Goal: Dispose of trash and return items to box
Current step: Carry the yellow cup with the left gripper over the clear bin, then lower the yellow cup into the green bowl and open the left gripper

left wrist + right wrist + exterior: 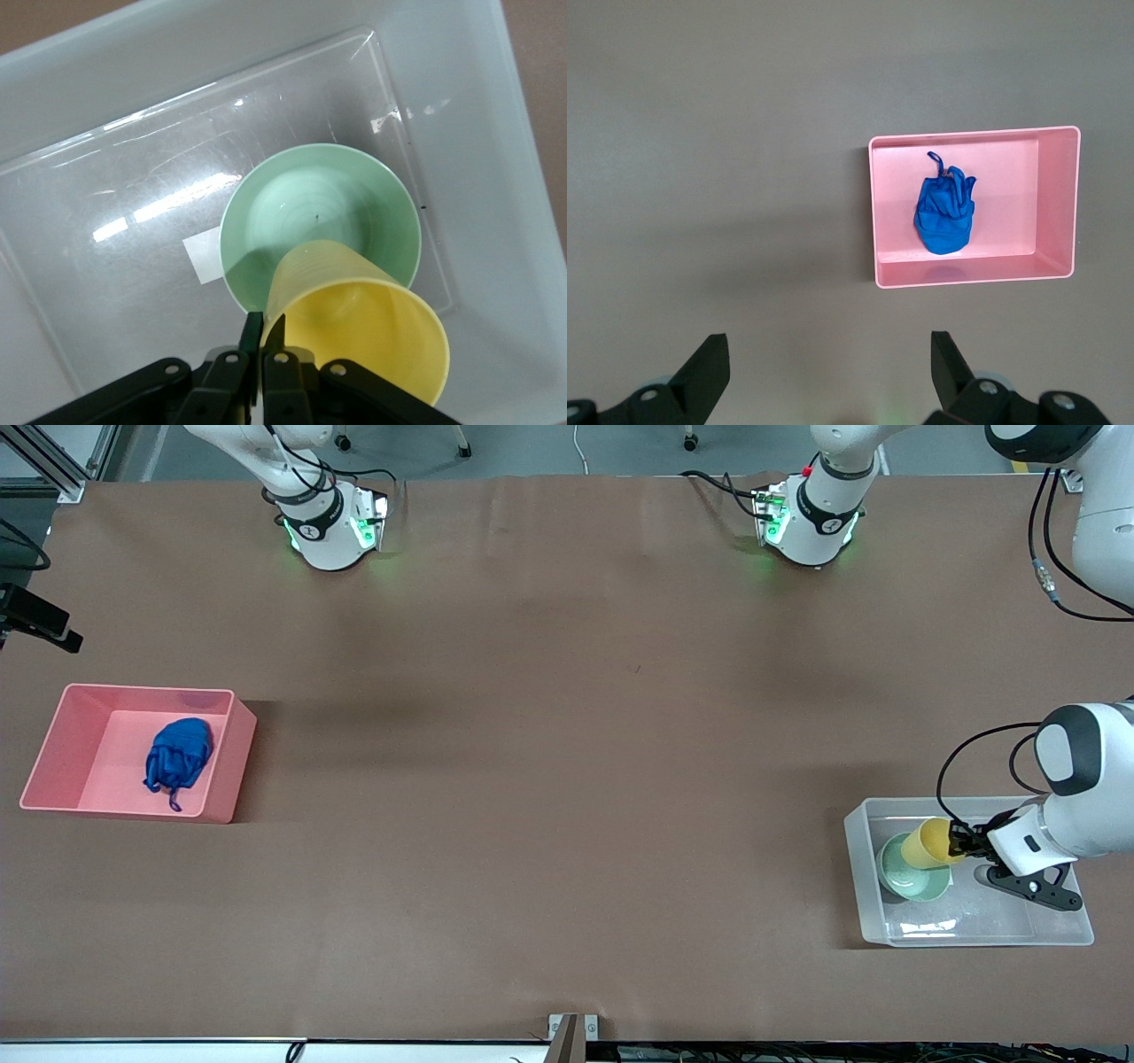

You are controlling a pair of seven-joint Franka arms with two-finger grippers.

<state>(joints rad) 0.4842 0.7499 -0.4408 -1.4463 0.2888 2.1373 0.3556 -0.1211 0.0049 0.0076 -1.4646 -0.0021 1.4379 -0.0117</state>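
Note:
The clear box (974, 935) stands at the left arm's end of the table, and the mint-green bowl (911, 879) lies in it. My left gripper (956, 842) is over the box, shut on the rim of the yellow cup (927, 843). The cup is tilted with its base over the bowl. The left wrist view shows the gripper (265, 328) pinching the cup (372, 328) wall above the bowl (319, 212) and the box (461, 88). The blue trash (180, 751) lies in the pink bin (229, 766). My right gripper (830, 363) hangs open and empty high over bare table, with the trash (943, 212) in sight.
The pink bin (1059, 204) sits at the right arm's end of the table. A white square sticker (202, 258) shows on the box floor beside the bowl. Brown tabletop (549, 779) stretches between bin and box. The arm bases stand along the table's edge farthest from the front camera.

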